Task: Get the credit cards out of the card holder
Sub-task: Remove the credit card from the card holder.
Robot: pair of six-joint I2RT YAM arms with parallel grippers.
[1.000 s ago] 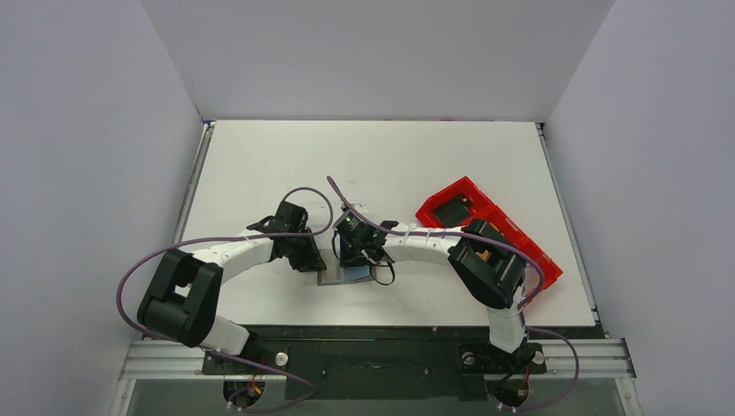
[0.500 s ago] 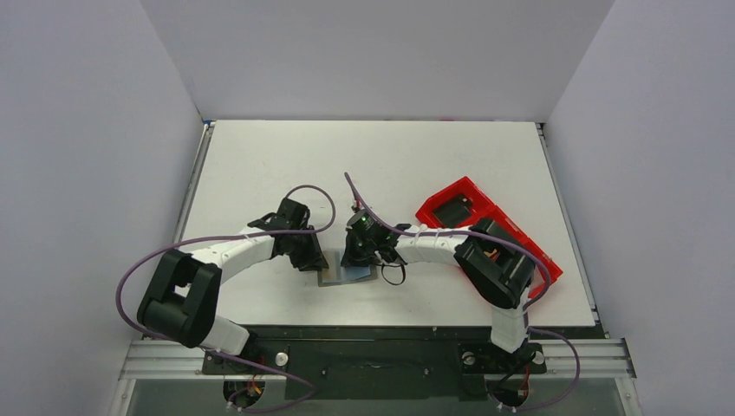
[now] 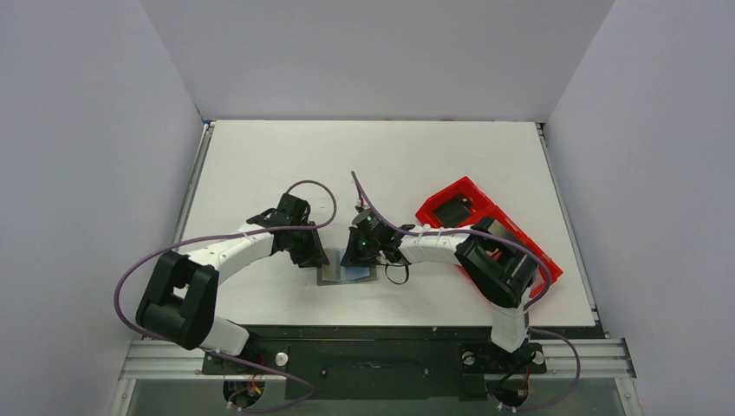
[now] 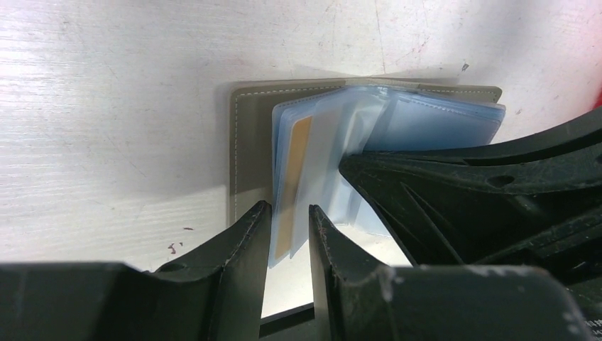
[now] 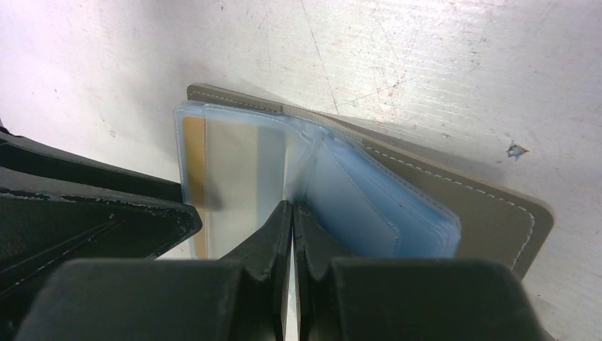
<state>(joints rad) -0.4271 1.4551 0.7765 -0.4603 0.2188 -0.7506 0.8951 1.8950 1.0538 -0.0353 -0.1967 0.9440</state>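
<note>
The card holder (image 3: pixel 347 276) lies open near the table's front edge, with its taupe cover (image 4: pixel 245 142) flat and its clear blue sleeves (image 5: pixel 383 206) fanned up. A tan-orange credit card (image 4: pixel 298 163) sits inside one sleeve, and it also shows in the right wrist view (image 5: pixel 193 149). My left gripper (image 4: pixel 289 213) is narrowly open, with that sleeve's edge between its tips, and sits at the holder's left side (image 3: pixel 319 258). My right gripper (image 5: pixel 292 207) is shut, its tips pressed into the fold between the sleeves (image 3: pixel 357 257).
A long red tray (image 3: pixel 529 251) lies at the right with a black block (image 3: pixel 452 211) in its far end. The right arm's elbow hangs over the tray. Both wrists crowd over the holder, and purple cables loop above them.
My right gripper has shifted a little right and turned, spreading the sleeves so more blue shows. My left gripper has edged slightly right toward the holder.
</note>
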